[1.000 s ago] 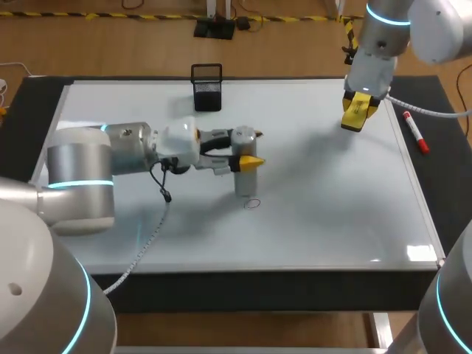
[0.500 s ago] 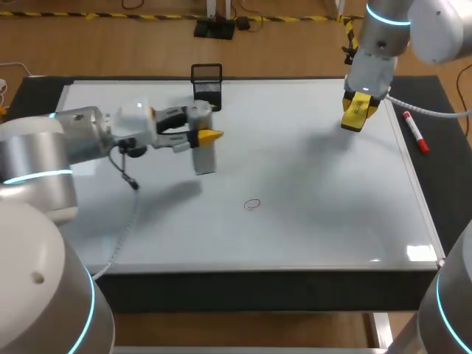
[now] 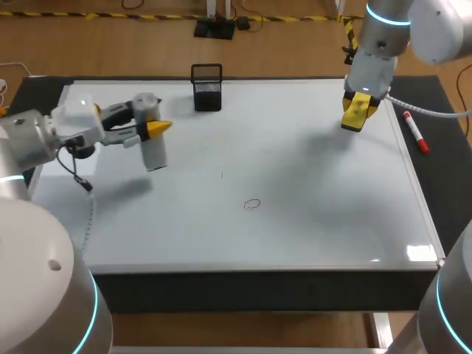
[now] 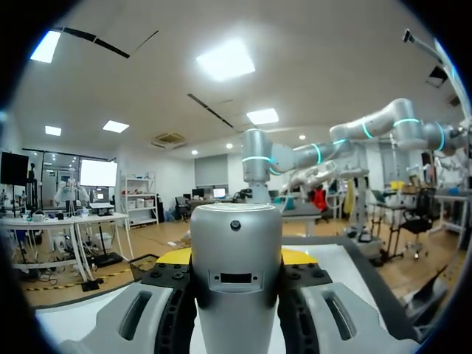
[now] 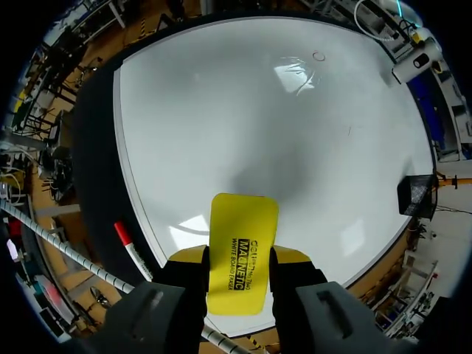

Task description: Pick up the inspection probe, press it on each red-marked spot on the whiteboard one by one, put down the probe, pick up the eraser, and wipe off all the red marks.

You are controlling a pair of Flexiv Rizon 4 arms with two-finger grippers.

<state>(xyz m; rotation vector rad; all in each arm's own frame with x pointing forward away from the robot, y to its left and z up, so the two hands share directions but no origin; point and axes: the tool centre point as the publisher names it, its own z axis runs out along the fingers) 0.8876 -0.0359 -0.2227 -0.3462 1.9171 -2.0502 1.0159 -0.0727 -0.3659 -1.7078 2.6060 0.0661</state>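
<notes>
Silver and cylindrical, the probe [image 3: 154, 153] stands roughly upright in the left gripper [image 3: 151, 127], above the far left part of the whiteboard [image 3: 317, 228]. The fingers clamp it from two sides around its upper half, with its rounded top showing above them. Its shadow falls on the board nearer the left edge, apart from its lower end, so it appears to hang clear of the board. In the left wrist view the probe fills the gap between the two grey fingers, both pressed against its sides.

The right gripper [image 3: 359, 109] hangs over the board near its far right corner, closed on the yellow eraser [image 5: 243, 240]. The right wrist view shows the eraser sticking out ahead of the fingertips, gripped on both long edges and held off the board, with a soft shadow beneath it.

A thin drawn ring [image 3: 252, 204] sits near the middle of the board, towards the near edge, and a tiny stroke [image 3: 221, 175] lies just beyond it. A black mesh holder [image 3: 207, 94] stands at the far edge, left of middle. A red-capped marker [image 3: 415, 131] lies on the dark table just outside the right edge.
</notes>
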